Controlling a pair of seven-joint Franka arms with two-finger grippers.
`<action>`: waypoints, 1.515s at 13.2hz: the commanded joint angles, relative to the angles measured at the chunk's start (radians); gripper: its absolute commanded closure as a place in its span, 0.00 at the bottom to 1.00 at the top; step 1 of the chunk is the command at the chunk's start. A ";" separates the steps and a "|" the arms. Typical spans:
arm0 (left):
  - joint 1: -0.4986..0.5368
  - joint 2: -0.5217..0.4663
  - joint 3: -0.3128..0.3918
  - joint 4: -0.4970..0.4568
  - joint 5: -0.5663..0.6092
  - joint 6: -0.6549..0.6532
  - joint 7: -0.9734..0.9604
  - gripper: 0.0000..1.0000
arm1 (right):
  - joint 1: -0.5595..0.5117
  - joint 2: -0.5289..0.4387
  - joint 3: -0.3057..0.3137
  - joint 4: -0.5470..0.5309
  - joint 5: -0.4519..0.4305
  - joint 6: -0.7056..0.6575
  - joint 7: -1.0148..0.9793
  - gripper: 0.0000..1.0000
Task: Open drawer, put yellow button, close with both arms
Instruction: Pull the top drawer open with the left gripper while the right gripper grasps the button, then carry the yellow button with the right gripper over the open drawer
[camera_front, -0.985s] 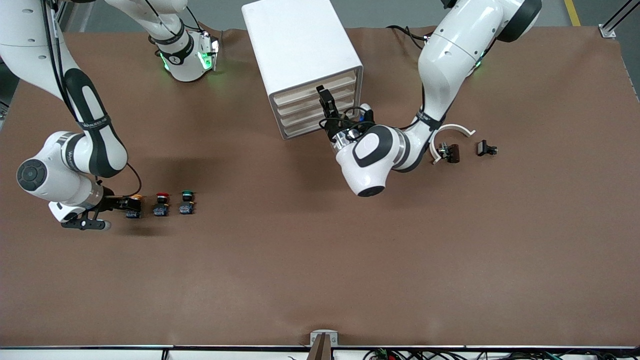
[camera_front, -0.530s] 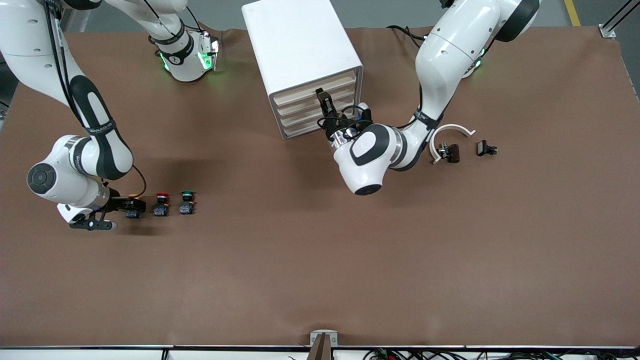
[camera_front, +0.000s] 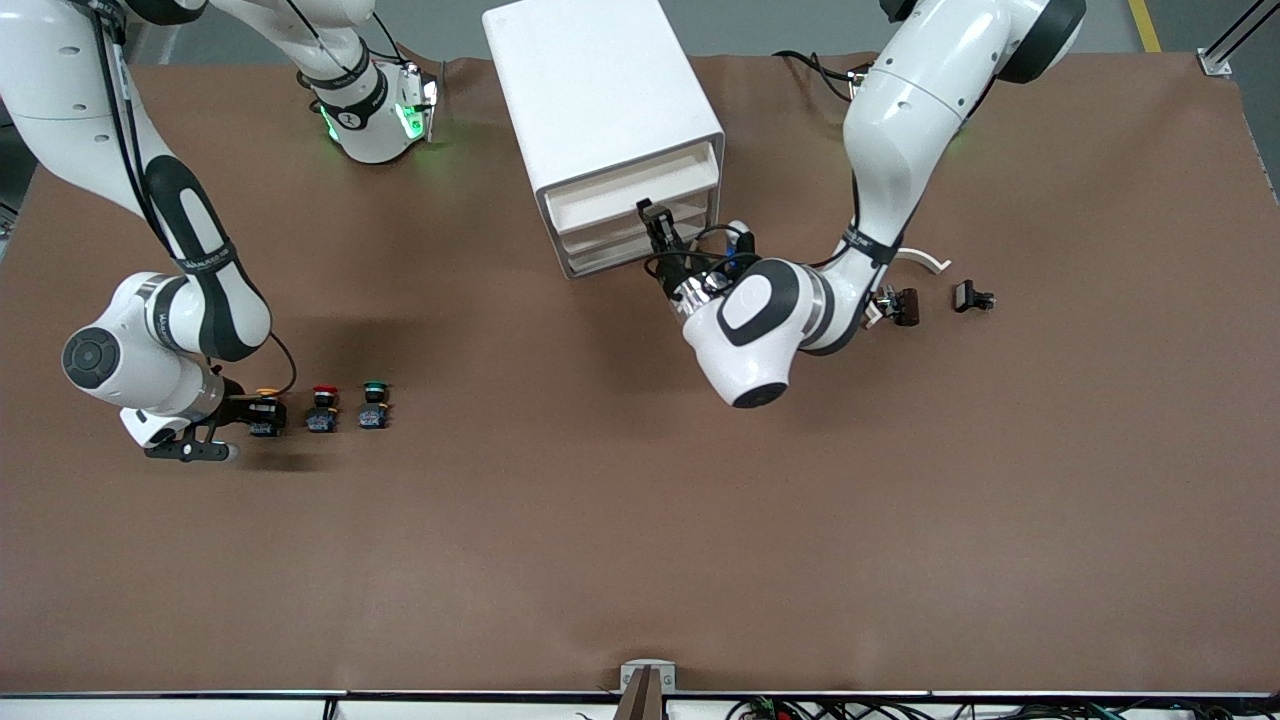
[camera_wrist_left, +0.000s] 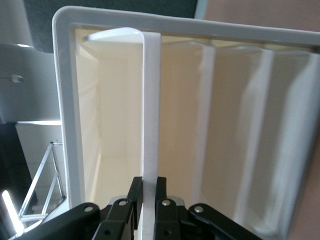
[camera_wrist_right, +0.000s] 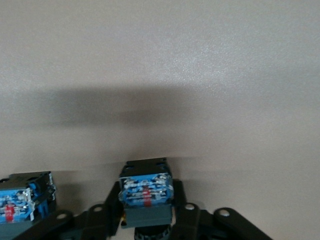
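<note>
Left gripper (camera_wrist_left: 146, 200) jaws clamped on the top drawer (camera_front: 632, 190) front lip, drawer partly out of the cabinet (camera_front: 590, 90); thin lip could slip. Right gripper (camera_wrist_right: 146, 220) jaws pinch the yellow button (camera_front: 266, 412) on the worktop (camera_front: 640, 520), just beside the red button (camera_front: 322, 410); lifting may knock it.

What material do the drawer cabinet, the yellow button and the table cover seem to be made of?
Cabinet: probably moulded plastic, smooth white with rounded edges and a soft sheen.
Yellow button: likely plastic, with a glossy yellow-orange cap over a black body and a bluish base.
Table cover: matte brown sheet, perhaps paper or thin mat; it wrinkles at the edge by the robots' bases.
</note>
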 joint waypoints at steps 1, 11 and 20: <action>0.024 0.014 0.022 0.036 -0.016 0.096 0.015 1.00 | -0.012 -0.007 0.010 -0.011 -0.005 0.001 -0.009 1.00; 0.127 0.006 0.038 0.088 -0.016 0.232 0.106 1.00 | 0.150 -0.324 0.019 0.142 0.010 -0.591 0.300 1.00; 0.178 -0.026 0.038 0.146 0.071 0.222 0.325 0.00 | 0.612 -0.522 0.019 0.169 0.135 -0.768 1.082 1.00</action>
